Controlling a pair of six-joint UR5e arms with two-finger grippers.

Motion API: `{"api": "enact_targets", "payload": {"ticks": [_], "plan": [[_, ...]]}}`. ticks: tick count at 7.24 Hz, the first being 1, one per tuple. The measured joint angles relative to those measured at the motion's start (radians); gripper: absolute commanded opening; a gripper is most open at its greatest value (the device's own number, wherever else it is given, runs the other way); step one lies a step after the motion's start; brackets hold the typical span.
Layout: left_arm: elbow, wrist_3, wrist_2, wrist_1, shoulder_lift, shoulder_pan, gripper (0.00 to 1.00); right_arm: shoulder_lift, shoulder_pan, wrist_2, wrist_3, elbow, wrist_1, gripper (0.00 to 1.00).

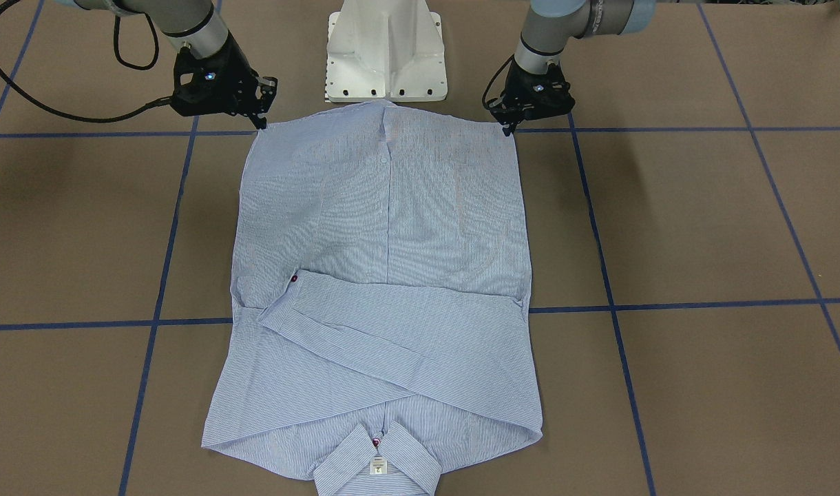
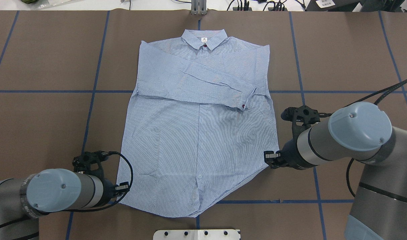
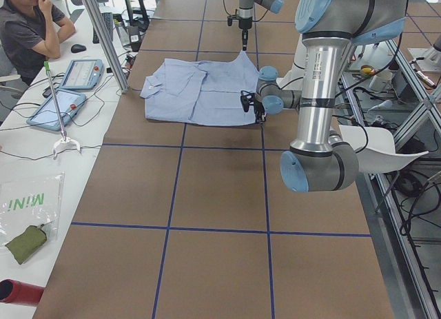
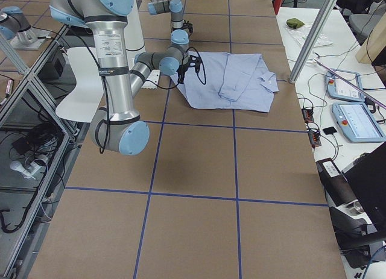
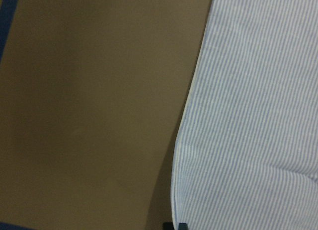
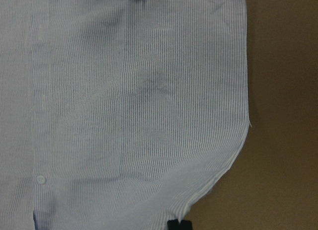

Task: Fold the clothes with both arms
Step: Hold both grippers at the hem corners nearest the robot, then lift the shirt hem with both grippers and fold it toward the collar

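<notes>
Light blue cloth with fine white stripes, the shirt (image 2: 196,140) lies spread front-up on the brown bench (image 2: 40,116). Its collar (image 2: 204,38) is at the edge far from the robot, its sleeves (image 2: 207,80) are folded across the chest, and its hem lies toward the white pedestal (image 1: 385,55). At the hem's two corners the left tool (image 1: 509,129) and the right tool (image 1: 260,124) each have their fingers pinched together on the fabric, and the side view shows the right tool's corner raised a little off the bench.

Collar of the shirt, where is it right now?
In the overhead view the collar lies at the shirt's far end, top centre, just beyond the folded sleeve.
</notes>
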Motion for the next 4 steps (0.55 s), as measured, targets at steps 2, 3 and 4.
{"api": "enact_targets", "payload": {"ticks": [2,3,4], "plan": [[-0.071,0.006,-0.003,0.061,-0.004,-0.006,0.0,0.0,0.006,0.024,0.0,0.01,0.001,0.0],[-0.092,0.008,-0.004,0.076,-0.004,-0.007,0.0,0.0,0.015,0.05,-0.004,0.019,0.002,0.0],[-0.118,0.009,-0.005,0.1,-0.004,-0.008,0.0,-0.001,0.034,0.098,-0.013,0.027,0.002,0.0]]}}
